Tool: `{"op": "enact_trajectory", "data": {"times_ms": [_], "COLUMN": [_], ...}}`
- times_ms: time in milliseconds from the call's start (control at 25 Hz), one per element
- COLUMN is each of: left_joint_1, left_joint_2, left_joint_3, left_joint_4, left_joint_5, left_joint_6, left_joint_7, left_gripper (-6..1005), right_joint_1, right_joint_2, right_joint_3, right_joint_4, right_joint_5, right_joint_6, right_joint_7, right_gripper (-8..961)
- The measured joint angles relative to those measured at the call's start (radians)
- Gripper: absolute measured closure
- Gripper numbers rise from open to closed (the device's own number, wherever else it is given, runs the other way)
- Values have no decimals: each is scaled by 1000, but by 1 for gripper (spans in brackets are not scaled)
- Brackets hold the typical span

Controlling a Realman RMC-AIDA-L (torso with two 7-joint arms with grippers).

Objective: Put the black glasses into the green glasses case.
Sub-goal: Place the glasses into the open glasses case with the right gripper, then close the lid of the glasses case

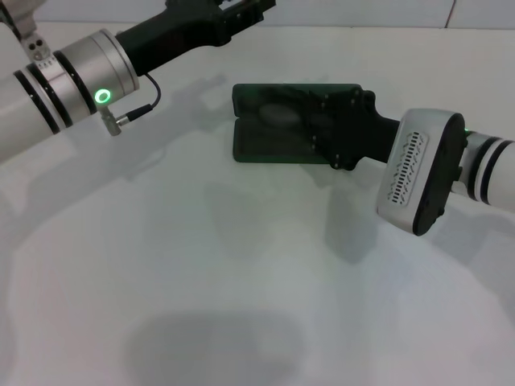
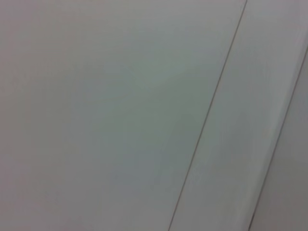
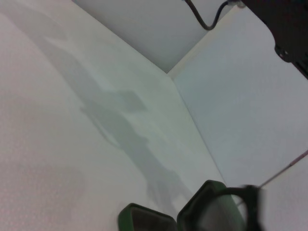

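The green glasses case [image 1: 265, 141] lies open at the middle back of the white table, lid part toward the far side. My right gripper [image 1: 342, 129] hangs over the case's right end and hides it. In the right wrist view the case [image 3: 144, 222] shows at the picture's edge, and a thin black frame of the black glasses [image 3: 244, 193] shows blurred just above the lid. In the head view a dark oval [image 1: 278, 112] lies within the open case; I cannot tell whether it is a lens. My left gripper [image 1: 241, 12] is raised at the far back left, apart from the case.
The white table [image 1: 201, 265] spreads in front of the case. A white back wall [image 3: 144, 29] rises behind the table's far edge. The left arm's cable [image 1: 141, 108] hangs near the back left. The left wrist view shows only white surface [image 2: 120, 115].
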Motion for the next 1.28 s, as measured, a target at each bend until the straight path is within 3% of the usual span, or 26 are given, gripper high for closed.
{"op": "enact_trajectory", "data": {"times_ms": [160, 680, 1000, 1160, 1280], "left_joint_1": [0, -1, -5, -13, -16], "left_joint_2": [0, 2, 1, 5, 16], "left_joint_3": [0, -1, 0, 10, 12], "left_joint_4": [-2, -1, -1, 7, 37], "left_joint_5": [1, 1, 1, 18, 108], "left_joint_6": [-3, -27, -38, -128, -235], "left_joint_7": [2, 11, 26, 15, -49], "left_gripper": [300, 300, 300, 299, 299], "right_joint_1": [-5, -16, 57, 57, 40], "right_joint_2": [0, 0, 0, -4, -28], "right_joint_3": [-22, -54, -79, -66, -64], "right_joint_4": [-11, -16, 48, 58, 51], "right_joint_5": [22, 44, 44, 46, 16], "right_joint_6": [5, -54, -62, -98, -213], "right_joint_7": [23, 105, 190, 217, 282], "right_gripper": [631, 629, 610, 600, 593]}}
